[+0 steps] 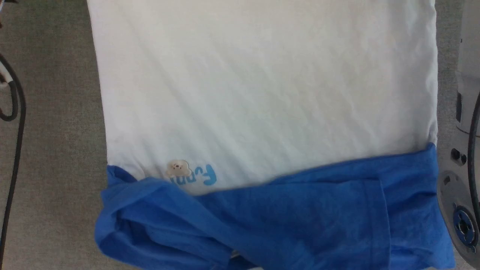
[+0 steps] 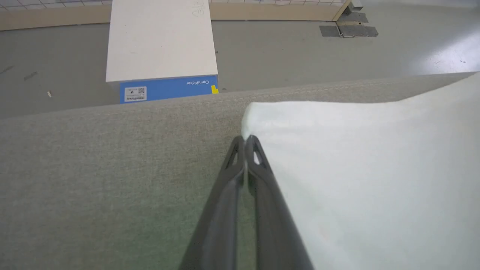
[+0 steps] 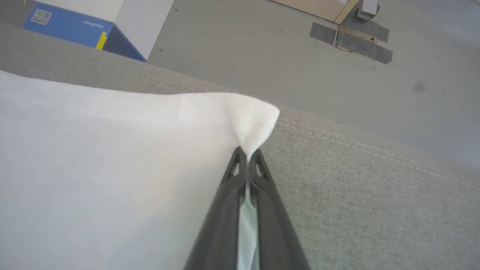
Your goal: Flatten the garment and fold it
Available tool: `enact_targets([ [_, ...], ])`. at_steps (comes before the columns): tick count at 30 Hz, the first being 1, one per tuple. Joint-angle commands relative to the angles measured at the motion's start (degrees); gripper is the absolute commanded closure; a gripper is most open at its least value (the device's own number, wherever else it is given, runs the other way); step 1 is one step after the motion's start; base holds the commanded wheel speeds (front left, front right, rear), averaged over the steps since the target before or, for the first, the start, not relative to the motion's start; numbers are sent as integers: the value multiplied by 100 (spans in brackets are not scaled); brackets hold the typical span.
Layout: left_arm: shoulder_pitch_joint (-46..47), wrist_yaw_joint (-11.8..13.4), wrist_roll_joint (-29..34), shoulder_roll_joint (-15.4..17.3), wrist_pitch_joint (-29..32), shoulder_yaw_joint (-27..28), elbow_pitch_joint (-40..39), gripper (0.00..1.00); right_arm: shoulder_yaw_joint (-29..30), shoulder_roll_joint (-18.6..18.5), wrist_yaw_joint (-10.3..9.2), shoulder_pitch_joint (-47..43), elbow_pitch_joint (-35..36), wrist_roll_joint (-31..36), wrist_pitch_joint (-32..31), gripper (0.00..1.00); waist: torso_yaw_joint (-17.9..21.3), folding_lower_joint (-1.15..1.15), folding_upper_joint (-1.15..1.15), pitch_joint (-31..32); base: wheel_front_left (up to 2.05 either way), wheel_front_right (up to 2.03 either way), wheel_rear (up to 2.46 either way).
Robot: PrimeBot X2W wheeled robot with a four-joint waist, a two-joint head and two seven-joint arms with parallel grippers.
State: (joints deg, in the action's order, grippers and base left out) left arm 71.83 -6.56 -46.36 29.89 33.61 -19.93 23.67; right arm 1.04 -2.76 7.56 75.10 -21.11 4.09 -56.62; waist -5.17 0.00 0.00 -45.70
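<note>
Looking down from the head view, you've got the white cotton T-shirt with royal-blue sleeves (image 1: 262, 93) spread flat on the grey fabric-covered worktop (image 1: 56, 150). The white body fills most of the frame, and the blue sleeves are folded in and bunched across the near end. The small bear print (image 1: 179, 168) and the light-blue lettering (image 1: 204, 178) sit just above that blue band, toward your left. A thin black cable (image 1: 17, 131) runs along the left edge and a pale grey forearm (image 1: 465, 112) along the right.

Left wrist view: your left claw (image 2: 245, 139) has its two dark fingers pressed together, tips right at the shirt's white corner near the far edge of the worktop. A little cloth is caught between them. Past the edge, a white box with a blue end (image 2: 161, 52) sits on the grey floor (image 2: 300, 48).

Right wrist view: your right claw (image 3: 247, 152) is clamped on the shirt's other white corner. The fabric puckers up at the tips and pale cloth shows between the fingers.
</note>
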Motion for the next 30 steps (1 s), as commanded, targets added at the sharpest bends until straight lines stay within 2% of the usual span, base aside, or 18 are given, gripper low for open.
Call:
enact_targets([
  [1, 96, 25, 206, 50, -295, 7, 7, 100, 74, -11, -8, 42, -17, 44, 223, 100, 23, 0, 0, 109, 0, 0, 0],
  [8, 384, 71, 852, -44, -1757, -11, 142, 100, 366, -11, -8, 255, -284, 193, 1336, 100, 35, 0, 0, 485, 0, 0, 0],
  [13, 295, 13, 1026, -105, -2561, -79, 292, 100, 487, -11, -8, 193, -520, 35, 1971, 100, 27, 0, 0, 890, 0, 0, 0],
  [17, -43, -46, 922, -162, -3030, -174, 394, 100, 373, -11, -8, -143, -673, -265, 2425, 100, 14, 0, 0, 1396, 0, 0, 0],
  [23, -1089, -86, 673, -90, -3496, -563, 189, 100, 153, -34, -8, -1320, -537, -936, 2750, 100, 23, 0, 0, 2338, 0, 0, 0],
  [30, -2922, -23, 199, 38, -3937, -638, -533, 100, 110, -174, -8, -3390, 302, -1931, 2760, 100, 85, 0, 0, 3386, 0, 0, 0],
])
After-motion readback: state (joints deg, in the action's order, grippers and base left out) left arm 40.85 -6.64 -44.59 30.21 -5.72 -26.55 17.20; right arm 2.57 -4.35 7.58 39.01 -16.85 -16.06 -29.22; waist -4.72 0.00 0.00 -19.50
